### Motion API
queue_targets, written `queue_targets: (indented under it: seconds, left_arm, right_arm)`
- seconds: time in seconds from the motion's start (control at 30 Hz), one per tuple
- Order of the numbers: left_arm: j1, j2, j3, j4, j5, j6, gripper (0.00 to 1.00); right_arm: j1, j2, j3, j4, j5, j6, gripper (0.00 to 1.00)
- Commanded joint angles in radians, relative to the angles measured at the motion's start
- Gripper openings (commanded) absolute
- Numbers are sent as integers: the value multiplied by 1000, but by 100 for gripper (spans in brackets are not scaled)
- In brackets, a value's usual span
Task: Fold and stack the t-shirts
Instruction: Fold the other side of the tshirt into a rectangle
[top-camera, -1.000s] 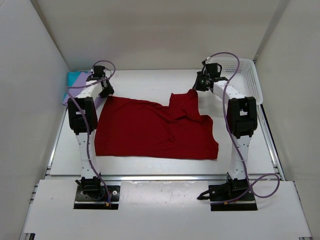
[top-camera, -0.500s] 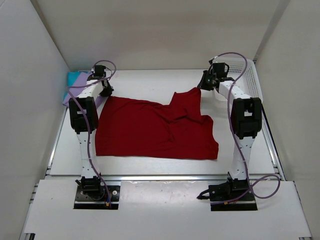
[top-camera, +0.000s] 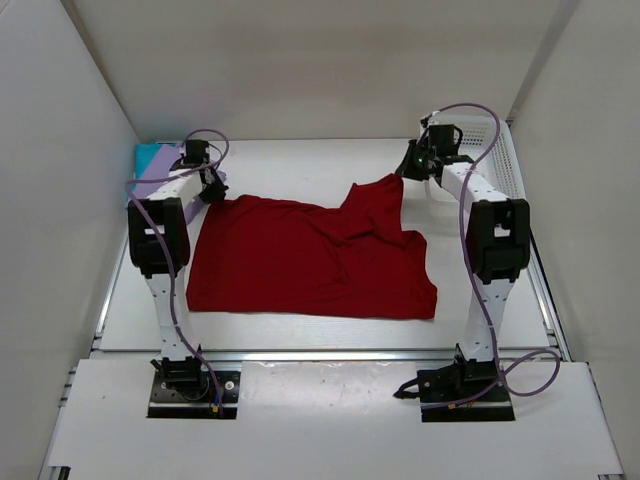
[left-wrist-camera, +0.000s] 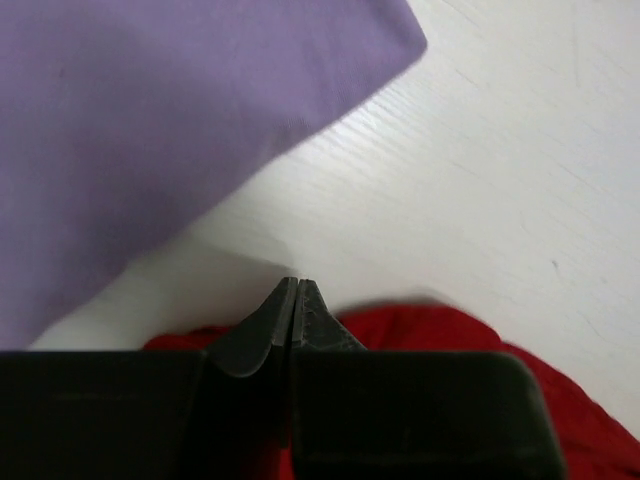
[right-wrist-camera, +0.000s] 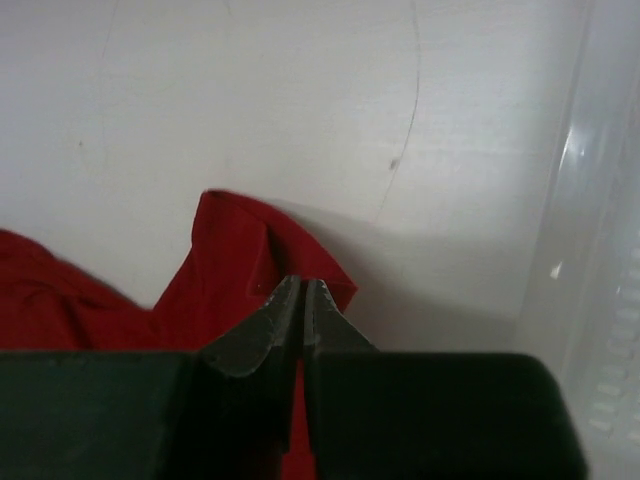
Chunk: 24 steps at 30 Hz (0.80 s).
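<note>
Left pincer (left-wrist-camera: 297, 290) and right pincer (right-wrist-camera: 302, 288) each clamp a far corner of the red t-shirt (top-camera: 300, 265); you have its length lying between them.

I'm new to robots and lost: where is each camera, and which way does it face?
Top external: above and behind, looking down at the table; both arms show.
Left wrist: on that arm, facing past the left gripper at lavender t-shirt, red t-shirt.
Right wrist: same, past the right gripper at basket.
Shared: red t-shirt, all views.
</note>
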<state>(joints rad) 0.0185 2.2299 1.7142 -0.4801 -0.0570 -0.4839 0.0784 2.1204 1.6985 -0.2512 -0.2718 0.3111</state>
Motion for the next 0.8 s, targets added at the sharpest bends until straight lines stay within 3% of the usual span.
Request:
queue_targets:
  seconds: [0.0, 0.4, 0.6, 0.77]
  left_arm:
    - [9, -179, -69, 87, 51, -44, 0]
    - [115, -510, -445, 250, 170, -116, 0]
    - [164, -631, -628, 293, 210, -128, 0]
    - [224, -644, -680, 302, 264, -137, 0]
  right_arm:
    - [9, -126, -89, 33, -29, 20, 0]
    - [29, -537, -592, 208, -6, 103, 0]
    - [55, -746, -778, 190, 63, 94, 0]
    - [75, -946, -927, 158, 140, 125, 0]
